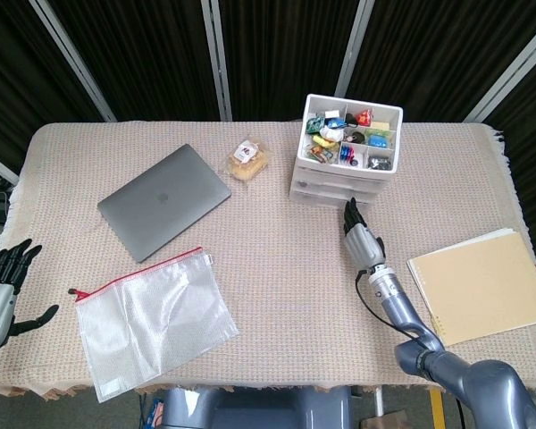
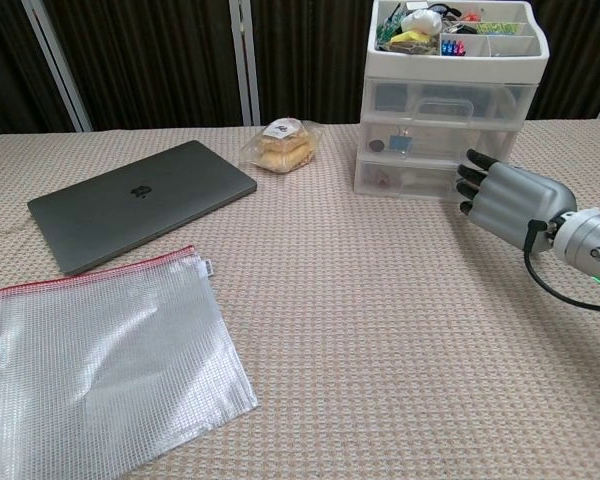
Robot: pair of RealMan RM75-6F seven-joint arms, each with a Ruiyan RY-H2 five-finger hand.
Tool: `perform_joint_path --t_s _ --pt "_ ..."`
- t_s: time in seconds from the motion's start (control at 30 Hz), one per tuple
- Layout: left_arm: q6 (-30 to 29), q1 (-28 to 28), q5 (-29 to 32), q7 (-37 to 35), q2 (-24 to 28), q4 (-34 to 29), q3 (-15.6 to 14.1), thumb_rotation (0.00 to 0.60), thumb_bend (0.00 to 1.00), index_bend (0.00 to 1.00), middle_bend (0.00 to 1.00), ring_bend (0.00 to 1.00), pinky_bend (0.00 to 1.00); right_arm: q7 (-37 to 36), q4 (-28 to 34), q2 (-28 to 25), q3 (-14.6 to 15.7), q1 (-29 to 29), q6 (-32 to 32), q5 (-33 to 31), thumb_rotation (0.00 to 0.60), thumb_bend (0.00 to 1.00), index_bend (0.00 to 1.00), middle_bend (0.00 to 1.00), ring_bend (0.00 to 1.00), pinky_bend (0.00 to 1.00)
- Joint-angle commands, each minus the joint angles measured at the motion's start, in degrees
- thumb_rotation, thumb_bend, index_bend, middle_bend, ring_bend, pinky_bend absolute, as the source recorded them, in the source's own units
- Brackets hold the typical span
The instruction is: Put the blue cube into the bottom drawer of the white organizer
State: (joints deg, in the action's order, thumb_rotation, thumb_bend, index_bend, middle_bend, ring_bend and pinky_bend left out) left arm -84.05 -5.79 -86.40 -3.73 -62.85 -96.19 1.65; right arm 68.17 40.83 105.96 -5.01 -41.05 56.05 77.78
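The white organizer (image 1: 344, 161) stands at the table's back centre, with its bottom drawer (image 2: 405, 178) pushed in flush with the drawers above. My right hand (image 2: 505, 197) is flat with straight fingers, its fingertips (image 2: 470, 180) at the right end of that drawer's front. In the head view the same right hand (image 1: 361, 239) lies just in front of the organizer and holds nothing. My left hand (image 1: 0, 286) hangs off the table's near left corner, fingers spread and empty. No blue cube shows in either view; the drawer's frosted front hides most of its contents.
A closed grey laptop (image 1: 163, 201) lies left of centre, with a clear zip pouch (image 1: 154, 320) in front of it. A wrapped snack (image 1: 248, 159) sits left of the organizer. A tan folder (image 1: 482, 284) lies at the right edge.
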Motion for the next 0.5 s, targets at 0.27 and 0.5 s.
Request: perform_joint_path --t_s 0.27,0.5 --pt "-0.1 0.1 0.0 0.0 0.0 0.0 0.0 0.600 0.24 0.07 0.00 0.00 0.00 -0.5 1.8 -0.3 0.5 0.6 1.5 0.7 0.600 0.23 0.23 0.12 0.00 0.03" --pt "-0.6 0.2 -0.5 0.1 -0.1 0.2 0.0 0.600 0.24 0.07 0.00 0.00 0.00 -1.3 9.3 -4.2 1.4 2.2 6.2 2.9 0.600 0.23 0.23 0.12 0.00 0.03"
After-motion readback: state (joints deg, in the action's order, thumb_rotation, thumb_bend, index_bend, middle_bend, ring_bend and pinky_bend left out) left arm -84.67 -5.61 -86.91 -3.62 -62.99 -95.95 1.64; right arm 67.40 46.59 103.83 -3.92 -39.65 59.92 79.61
